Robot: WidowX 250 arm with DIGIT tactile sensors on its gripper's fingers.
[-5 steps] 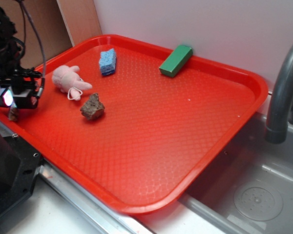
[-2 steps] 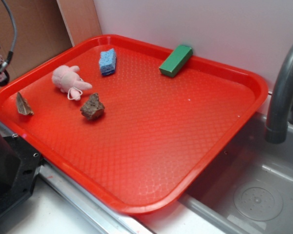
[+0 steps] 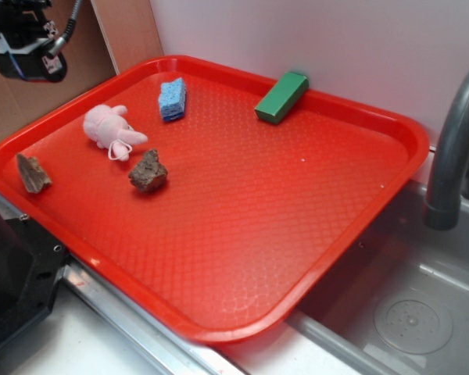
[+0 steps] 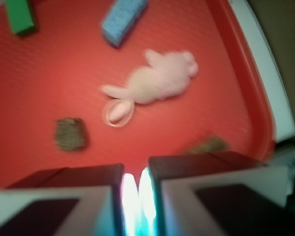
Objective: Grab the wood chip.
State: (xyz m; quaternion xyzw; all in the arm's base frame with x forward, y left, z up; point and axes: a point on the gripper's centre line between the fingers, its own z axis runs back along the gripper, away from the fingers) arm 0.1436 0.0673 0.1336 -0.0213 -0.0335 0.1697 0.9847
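The wood chip [image 3: 33, 173] is a small grey-brown shard lying on the red tray [image 3: 242, 211] near its left rim. My gripper [image 3: 23, 64] hangs high above the tray's far left corner, well clear of the chip. In the wrist view the chip [image 4: 209, 145] shows as a blurred brown patch just beyond the right finger. The gripper [image 4: 136, 173] is shut, its fingers nearly touching, and nothing is held between them.
A pink plush toy [image 3: 109, 129] and a chunky brown rock-like lump [image 3: 148, 172] lie right of the chip. A blue sponge [image 3: 172, 98] and a green block [image 3: 281, 97] sit near the tray's back rim. A grey faucet [image 3: 453, 148] and sink [image 3: 406, 312] stand at the right.
The gripper was low at the tray's left rim over the chip and has risen up and away. The chip stays on the tray and has tipped down flatter.
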